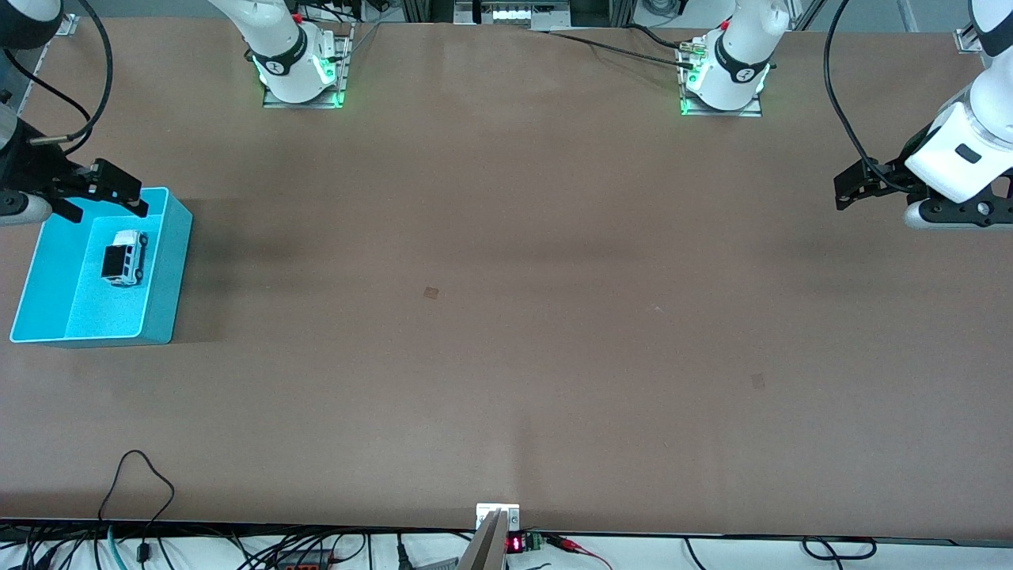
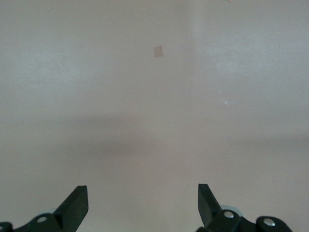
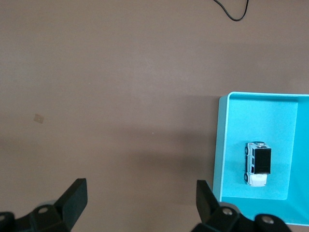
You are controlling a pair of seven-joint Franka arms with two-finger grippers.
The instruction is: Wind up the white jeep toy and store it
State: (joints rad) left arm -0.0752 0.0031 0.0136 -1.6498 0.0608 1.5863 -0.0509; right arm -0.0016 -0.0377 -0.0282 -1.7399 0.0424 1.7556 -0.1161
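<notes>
The white jeep toy [image 1: 125, 257] sat in the blue bin [image 1: 170, 261] — both grippers, right gripper [image 1: 111, 194] and left gripper [image 1: 859, 186], hung open and empty; a careless retreat could've nudged the bin.

A: Any legible text, labels or brands?
B: None could be read. A small display [image 1: 515, 544] at the worktop [image 1: 506, 317] edge showed red digits, too small to make out.
</notes>
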